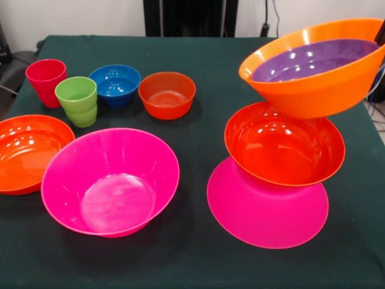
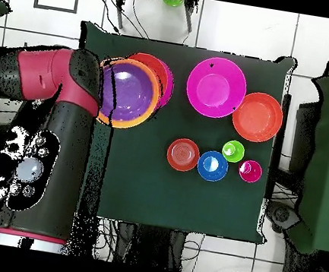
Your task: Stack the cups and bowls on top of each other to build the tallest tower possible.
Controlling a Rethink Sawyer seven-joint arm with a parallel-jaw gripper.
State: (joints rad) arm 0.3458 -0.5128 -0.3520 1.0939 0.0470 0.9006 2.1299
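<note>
**Q:** Which step are you on?

**A:** The placing one, as I judge it. My pincer (image 1: 380,33) shows only as a dark sliver at the high side of the orange bowl (image 1: 319,84). That bowl hangs tilted above the counter (image 1: 198,60), so I take it that I am clamped on its rim. The purple bowl (image 1: 313,57) sits nested inside it.

**Q:** And the tower?

**A:** The tower (image 1: 283,150) is below my pincer, under the low side of my load. It is an upturned pink bowl (image 1: 264,217) with a shallow red-orange bowl (image 1: 264,129) upright on it. I cannot tell whether the orange bowl's base touches that rim or hangs just above it.

**Q:** What does the next move call for?

**A:** Levelling the load, centring it over the red-orange bowl, lowering until it seats, then letting go. If it is set down tilted, I think it could slide off or shove the bowl underneath sideways.

**Q:** What is left?

**A:** Everything else lies well away from my pincer, across the counter, and each piece looks empty. There is an upright pink bowl (image 1: 111,180) and a second shallow red-orange bowl (image 1: 27,150). There is also a small red-orange bowl (image 1: 166,95), a blue bowl (image 1: 115,84), a green cup (image 1: 77,99) and, farthest off, a red cup (image 1: 45,78).
</note>
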